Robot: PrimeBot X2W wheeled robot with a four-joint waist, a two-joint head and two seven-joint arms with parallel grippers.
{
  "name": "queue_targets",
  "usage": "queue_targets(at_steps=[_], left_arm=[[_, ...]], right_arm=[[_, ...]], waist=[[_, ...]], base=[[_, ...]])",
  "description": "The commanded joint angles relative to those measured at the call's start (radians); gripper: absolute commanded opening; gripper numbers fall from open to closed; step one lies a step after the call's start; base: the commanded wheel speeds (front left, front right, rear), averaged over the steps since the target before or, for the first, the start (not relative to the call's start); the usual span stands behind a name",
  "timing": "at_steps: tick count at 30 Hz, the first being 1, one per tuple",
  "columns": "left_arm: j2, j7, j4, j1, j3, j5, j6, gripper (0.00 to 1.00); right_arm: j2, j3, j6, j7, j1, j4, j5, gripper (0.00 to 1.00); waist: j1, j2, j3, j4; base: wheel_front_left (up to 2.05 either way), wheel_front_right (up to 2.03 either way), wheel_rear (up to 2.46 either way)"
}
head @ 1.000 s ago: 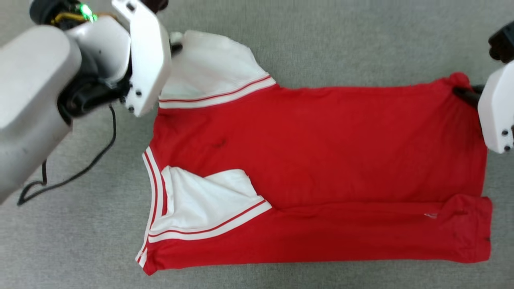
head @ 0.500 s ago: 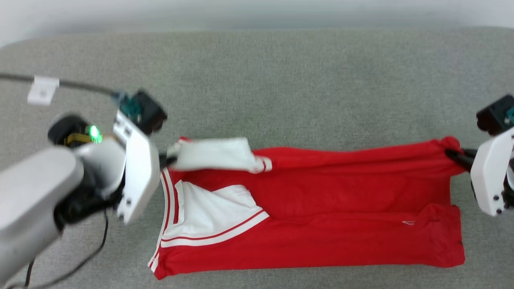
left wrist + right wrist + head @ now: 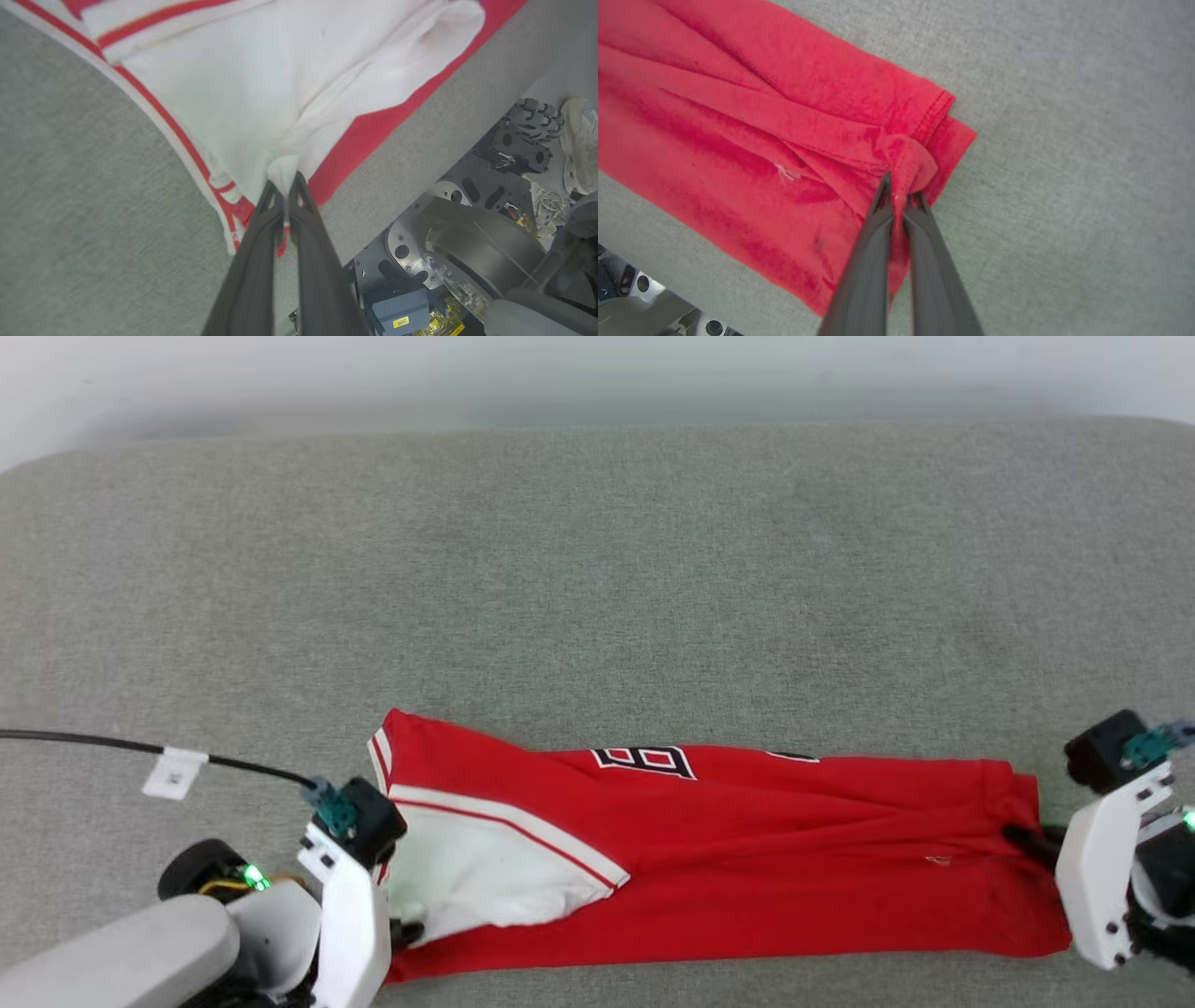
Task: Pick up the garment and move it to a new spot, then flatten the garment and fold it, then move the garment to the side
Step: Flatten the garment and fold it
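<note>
The garment [image 3: 747, 859], a red T-shirt with white sleeves, lies folded in a long narrow band near the table's front edge. Part of its black, white-outlined print [image 3: 644, 761] shows along the far fold. My left gripper [image 3: 408, 930] is shut on the white sleeve at the band's near left corner. In the left wrist view its fingertips [image 3: 283, 182] pinch a peak of white cloth [image 3: 233, 84]. My right gripper [image 3: 1022, 838] is shut on the red hem at the right end. The right wrist view shows it [image 3: 899, 189] clamping a bunched knot of red fabric [image 3: 738, 140].
The grey padded table [image 3: 597, 569] stretches wide behind the garment. A black cable with a white tag [image 3: 173, 773] runs in from the left to my left wrist. Below the table's front edge, the left wrist view shows my wheeled base [image 3: 467, 242] and a pale shoe [image 3: 579, 144].
Both grippers have carried the garment's far edge toward me, folding it over the near half, so the print now faces up. The head camera has also tilted and now takes in more of the table.
</note>
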Motion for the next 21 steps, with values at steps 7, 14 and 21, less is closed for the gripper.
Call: queue_targets(at_steps=[7, 14, 21], left_arm=[[-0.048, -0.063, 0.086, 0.038, 0.007, 0.052, 0.007, 1.0], [-0.04, -0.241, 0.078, 0.035, 0.065, 0.125, 0.058, 1.0], [-0.083, -0.49, 0.098, 0.074, 0.138, 0.207, 0.192, 1.0]], right_arm=[[0.069, -0.005, -0.001, -0.058, 0.018, 0.069, -0.035, 1.0], [0.043, -0.065, -0.001, -0.159, 0.015, 0.031, -0.076, 1.0], [0.048, -0.225, -0.001, -0.228, 0.055, -0.006, -0.088, 1.0]], waist=[[0.0001, 0.0, 0.013, -0.013], [0.0001, 0.0, -0.024, -0.009], [0.0001, 0.0, -0.042, 0.001]], base=[[0.0, 0.0, 0.0], [0.0, 0.0, 0.0], [0.0, 0.0, 0.0]])
